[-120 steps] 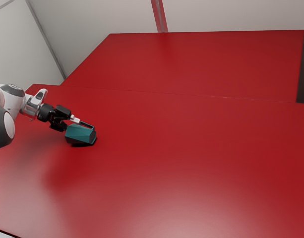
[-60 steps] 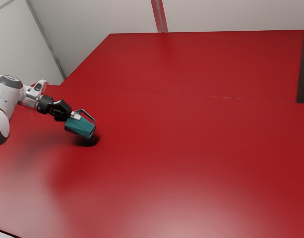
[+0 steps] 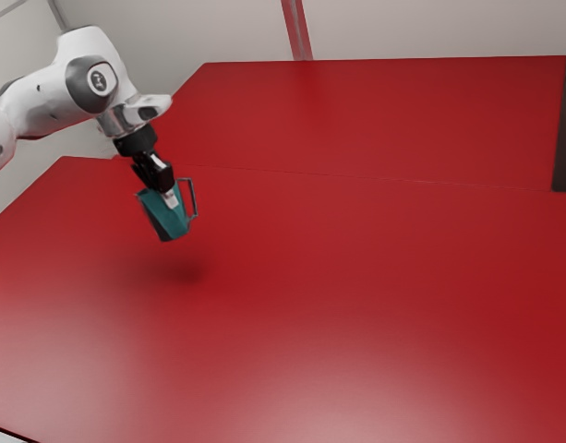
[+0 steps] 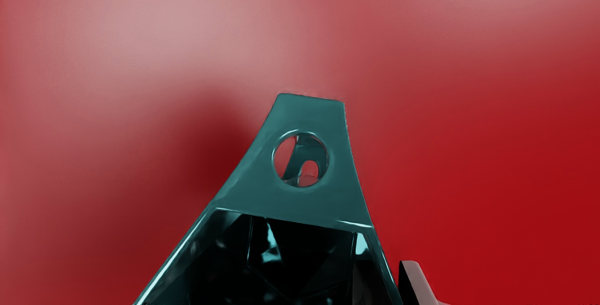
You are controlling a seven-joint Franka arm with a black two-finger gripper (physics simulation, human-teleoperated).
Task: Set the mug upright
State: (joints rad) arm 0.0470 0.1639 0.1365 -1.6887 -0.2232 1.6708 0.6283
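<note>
Mug (image 3: 161,218), at left in the exterior frame, tilted above the table (image 3: 356,286), with the hand (image 3: 171,200) clamped on it; lowered at this slant, it would probably land on one edge, and early release could topple it

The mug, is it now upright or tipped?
Tilted, mouth upward: in the exterior view, the mug leans in the air, its shadow below on the table.

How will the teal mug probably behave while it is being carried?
The teal mug looks stiff, with flat, hard-edged walls. Its glossy rim may be slippery. Tilted above the table, it might tip if released.
</note>
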